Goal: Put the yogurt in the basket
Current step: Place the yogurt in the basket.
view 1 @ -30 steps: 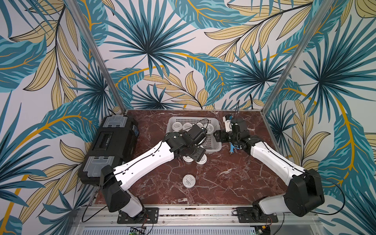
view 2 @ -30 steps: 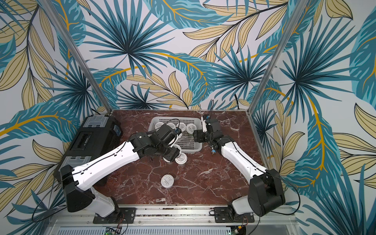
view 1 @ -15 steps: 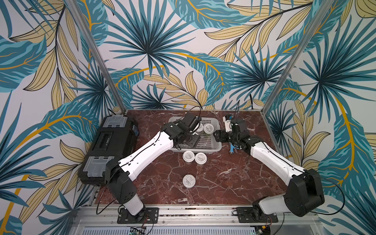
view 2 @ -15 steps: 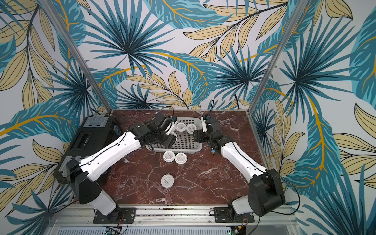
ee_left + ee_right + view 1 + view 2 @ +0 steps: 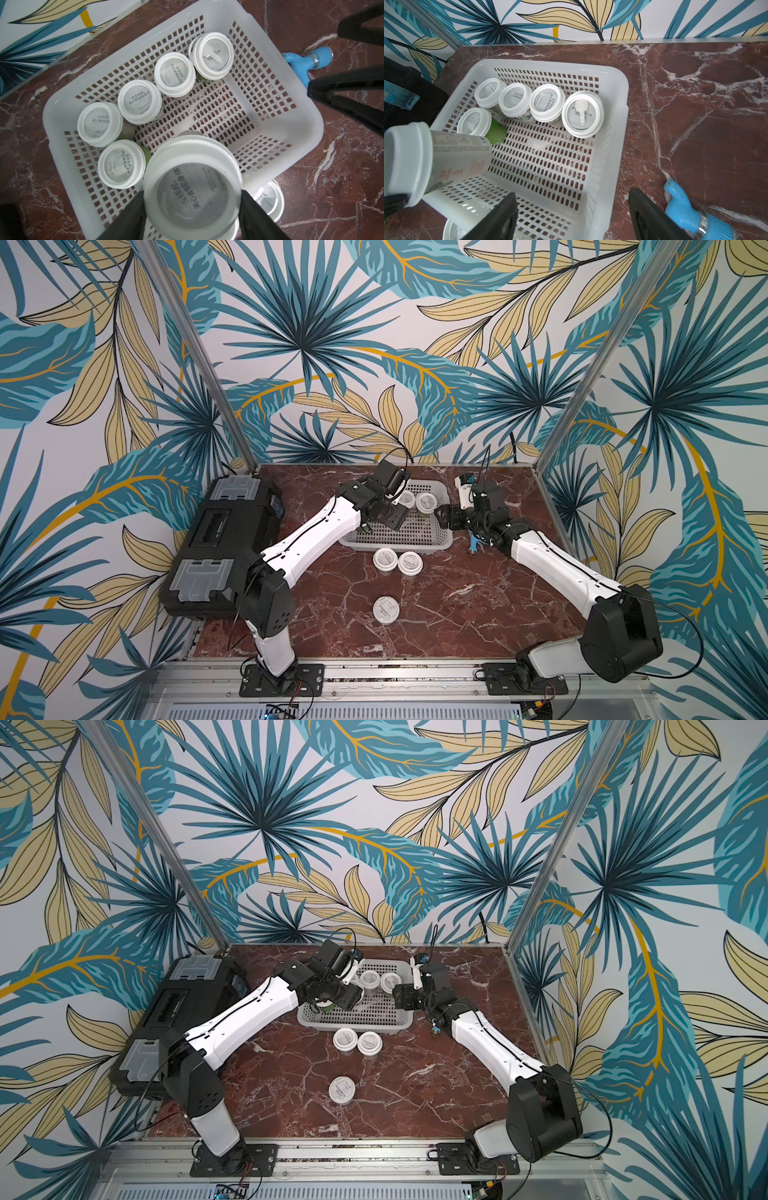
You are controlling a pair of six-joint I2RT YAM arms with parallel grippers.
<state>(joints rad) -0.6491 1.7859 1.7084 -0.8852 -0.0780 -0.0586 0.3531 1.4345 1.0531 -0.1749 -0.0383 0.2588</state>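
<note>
Left claw (image 5: 192, 209): mine, clenched on the white lid of one yogurt jar, a black finger pressing each side.
Held yogurt jar (image 5: 193, 187): hangs over the left half of the basket (image 5: 301, 116). Its base is clear of the floor of the basket.
Right claw (image 5: 571, 218): mine, released, jaws spread wide with nothing between them, hovering at the basket's right rim.
Basket contents: five yogurt jars (image 5: 139, 101) stand with lids up, four in a row along the far wall and one nearer at the left end.
Lid writing: grey Chinese print reads "从今天起,关心食物和身体". The small brand word beneath it is too blurred to spell.
Side label: green letters "milk" (image 5: 526, 118) show on one jar in the row.
Spoon lid (image 5: 582, 114): the rightmost jar shows a small white spoon under its clear top.
Tabletop (image 5: 478, 605): red-brown marble. A pair of yogurt jars (image 5: 397, 561) touch each other just near of the basket, and a lone yogurt jar (image 5: 385, 610) sits nearer still.
Blue nozzle (image 5: 685, 209): lies right of the basket.
Black toolbox (image 5: 224, 539): far left.
</note>
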